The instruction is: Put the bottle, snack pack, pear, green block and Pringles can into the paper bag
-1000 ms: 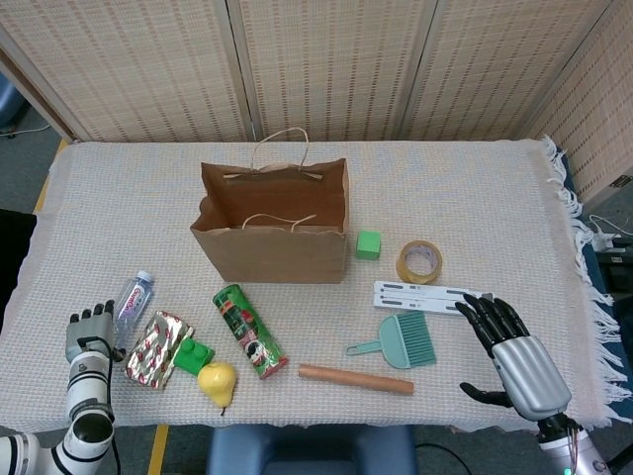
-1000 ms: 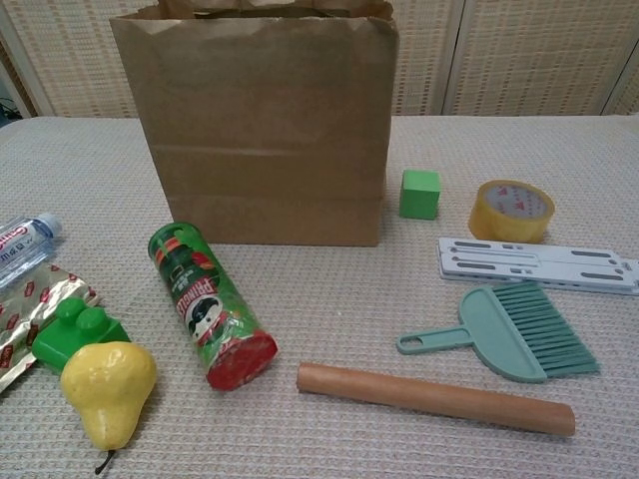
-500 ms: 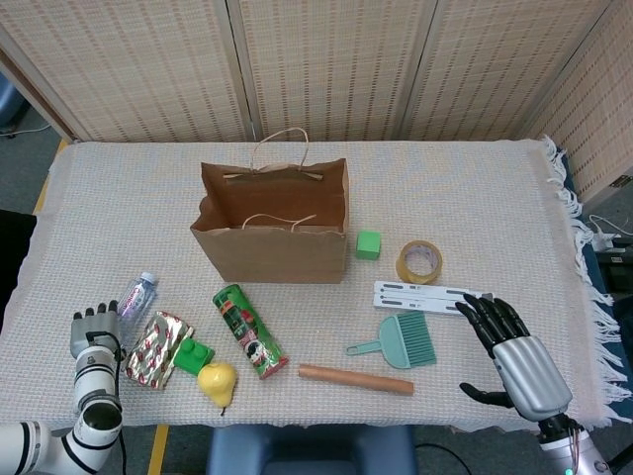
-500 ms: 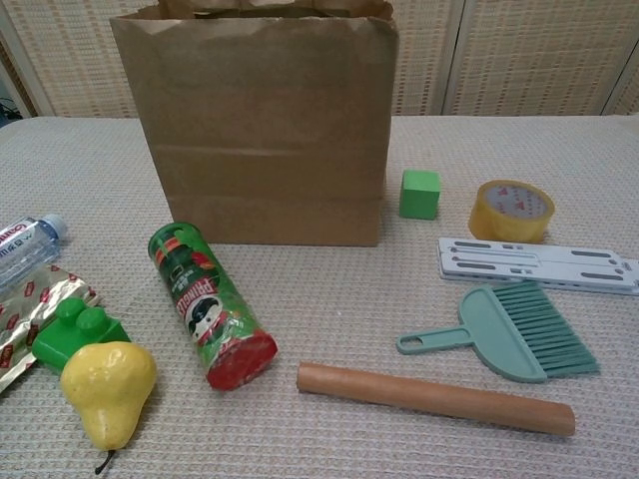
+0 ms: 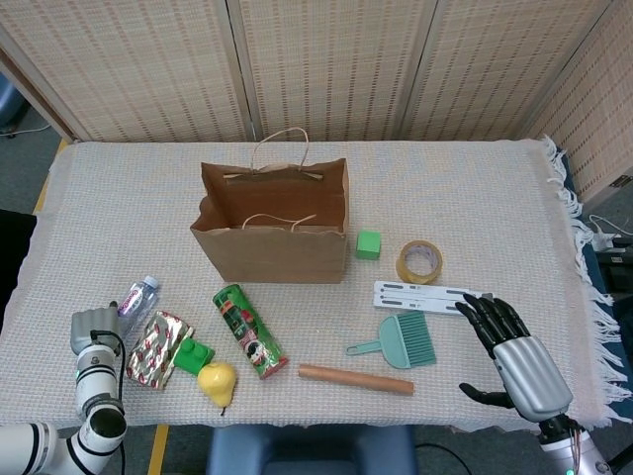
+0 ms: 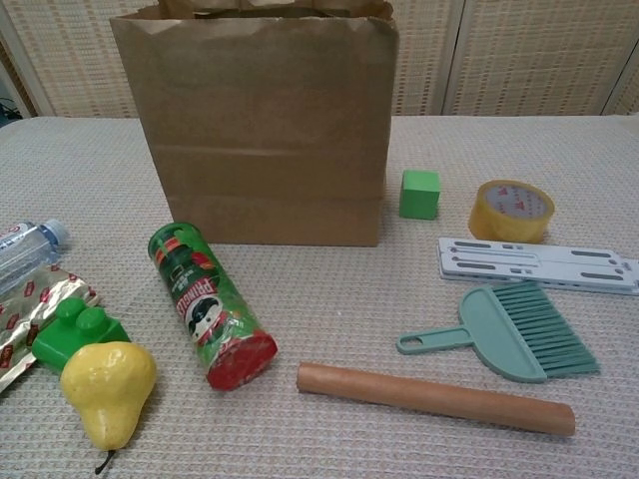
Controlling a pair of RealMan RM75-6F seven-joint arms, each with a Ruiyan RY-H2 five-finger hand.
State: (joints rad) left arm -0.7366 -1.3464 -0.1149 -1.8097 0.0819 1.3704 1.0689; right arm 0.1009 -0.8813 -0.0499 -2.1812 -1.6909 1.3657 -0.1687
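Your left robot hand (image 5: 91, 330) curls around the bottle (image 5: 135, 297), left of the paper bag (image 5: 272, 228). Your right robot hand (image 5: 514, 351) hovers spread, empty, right of it. A woven cloth covers the counter (image 5: 475, 188); wicker screens (image 5: 326, 64) stand behind.

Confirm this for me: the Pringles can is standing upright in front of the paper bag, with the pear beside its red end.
Not upright. The Pringles can lies on its side in front of the paper bag, as the chest view shows. The pear is indeed beside its red end.
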